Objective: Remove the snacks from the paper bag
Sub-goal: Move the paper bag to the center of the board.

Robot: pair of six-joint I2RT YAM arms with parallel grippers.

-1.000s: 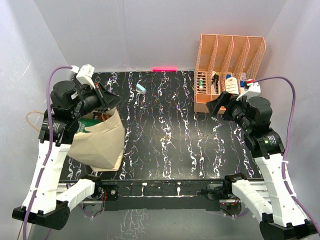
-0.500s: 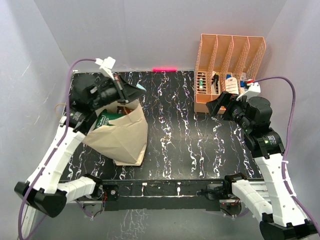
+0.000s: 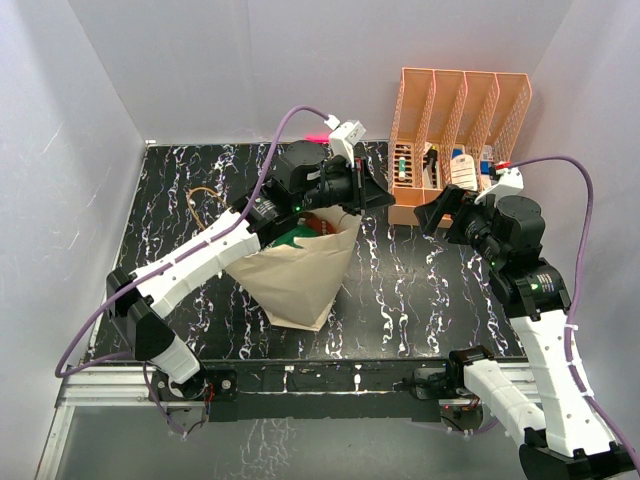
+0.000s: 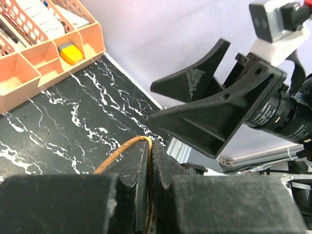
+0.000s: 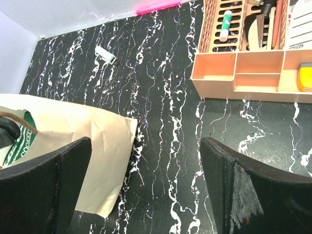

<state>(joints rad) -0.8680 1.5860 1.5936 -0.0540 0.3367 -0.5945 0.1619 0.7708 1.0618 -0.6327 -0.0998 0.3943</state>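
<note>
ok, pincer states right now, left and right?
left pincer: shut on the cord handle of the paper bag
right pincer: open, holding nothing

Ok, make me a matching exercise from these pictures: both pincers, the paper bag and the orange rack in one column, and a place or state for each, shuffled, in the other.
Column one
1. left pincer
2. right pincer
3. paper bag
4. orange rack

Column two
A. at the far right corner of the table
B. open, holding nothing
C. shut on a brown cord handle
D. near mid-table, a green packet showing in its mouth

Pairs: 1-C, 2-B, 3-D, 4-A
</note>
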